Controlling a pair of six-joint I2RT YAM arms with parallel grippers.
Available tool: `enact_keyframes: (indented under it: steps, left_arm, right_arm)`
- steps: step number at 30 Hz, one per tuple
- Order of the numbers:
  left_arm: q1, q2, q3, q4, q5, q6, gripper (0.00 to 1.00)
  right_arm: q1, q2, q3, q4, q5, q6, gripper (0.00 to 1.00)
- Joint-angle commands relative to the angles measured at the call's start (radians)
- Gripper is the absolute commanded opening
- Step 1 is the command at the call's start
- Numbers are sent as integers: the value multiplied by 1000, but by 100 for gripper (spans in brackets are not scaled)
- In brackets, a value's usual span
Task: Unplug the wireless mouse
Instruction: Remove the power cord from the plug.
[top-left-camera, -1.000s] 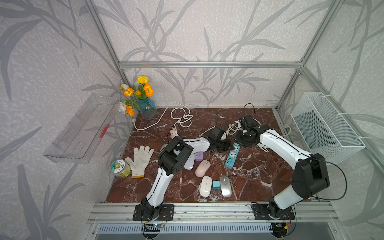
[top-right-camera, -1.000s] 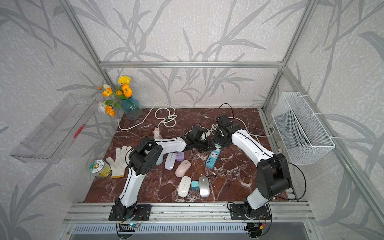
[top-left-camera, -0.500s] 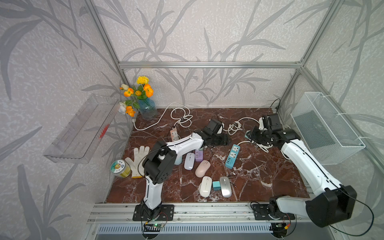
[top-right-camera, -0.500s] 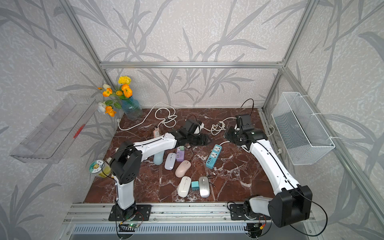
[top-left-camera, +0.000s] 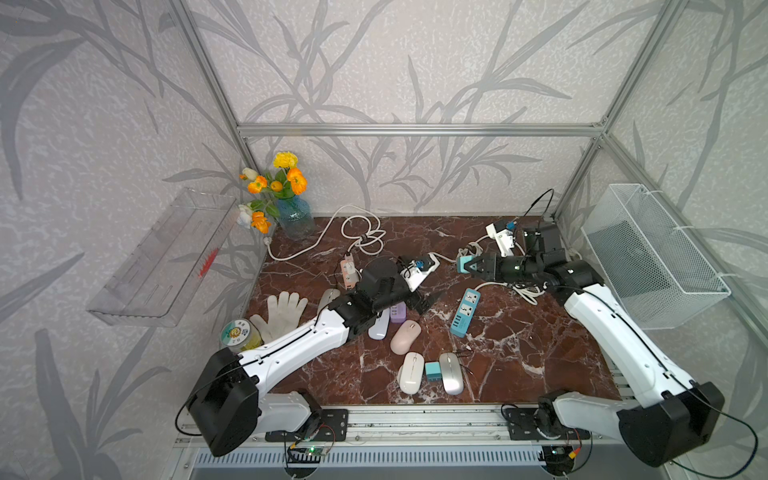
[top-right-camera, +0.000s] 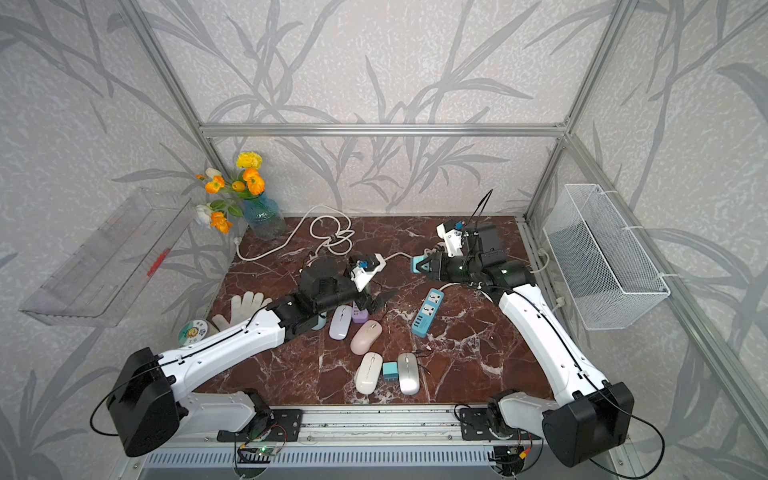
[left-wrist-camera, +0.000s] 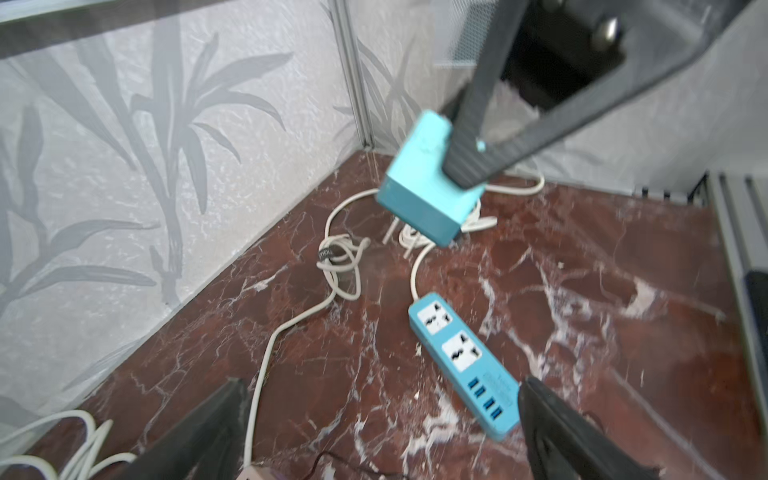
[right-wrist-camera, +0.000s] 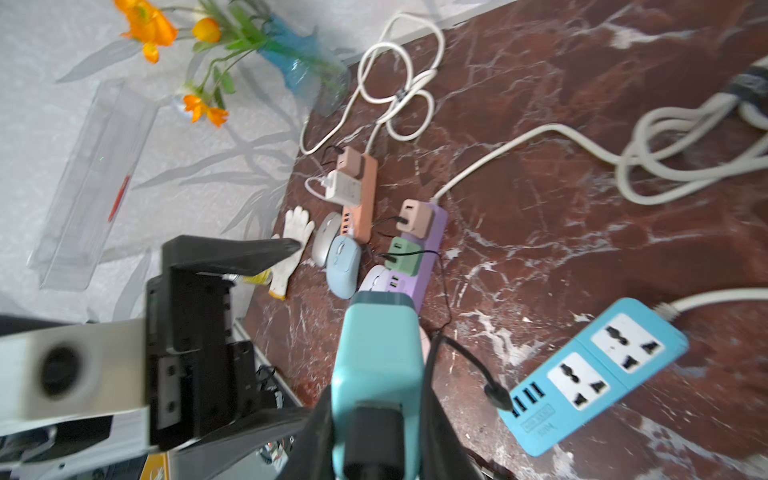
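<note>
Nothing reads clearly; the jar lid (top-left-camera: 237, 334) at the near left bears small lettering, too small to make out; the blue strip (right-wrist-camera: 592, 376) carries a blurred label beside its USB ports.

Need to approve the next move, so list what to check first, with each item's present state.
1. right gripper fingers shut on the teal adapter: ok.
2. Adapter hangs clear above the blue power strip, both sockets bare: ok.
3. left gripper open and empty: ok.
4. black cable at the strip's USB ports unplugged: cannot tell.
5. Arms apart, not touching: ok.
</note>
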Motion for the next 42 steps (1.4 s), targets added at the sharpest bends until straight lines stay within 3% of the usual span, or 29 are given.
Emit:
enact_keyframes:
  steps: [1, 7, 22, 29, 30, 32, 34, 37, 42]
  left_arm:
    - [0, -32, 6, 22, 39, 265, 100]
    - [-1, -28, 31, 6, 66, 283, 98]
    - [-6, 0, 48, 44, 136, 199, 54]
    - [-6, -19, 31, 40, 105, 200, 23]
    - [-6, -21, 31, 37, 96, 197, 16]
    - [-6, -30, 30, 22, 65, 197, 2]
    - [-6, -39, 17, 28, 31, 204, 0]
    - [-5, -49, -7, 58, 5, 205, 0]
    - [-6, -45, -2, 47, 14, 211, 0]
  right_arm:
    - [34, 17, 42, 10, -105, -89, 0]
    - [96, 64, 81, -44, -134, -128, 0]
    - [176, 131, 92, -36, -122, -120, 0]
    - [174, 115, 81, -41, -108, -124, 0]
    - [174, 109, 78, -43, -99, -124, 7]
    - [173, 83, 66, -36, -55, -113, 39]
    - [163, 47, 45, -9, -29, -83, 61]
    - [142, 16, 17, 31, -27, -31, 62]
    - [135, -3, 0, 74, -1, 24, 54]
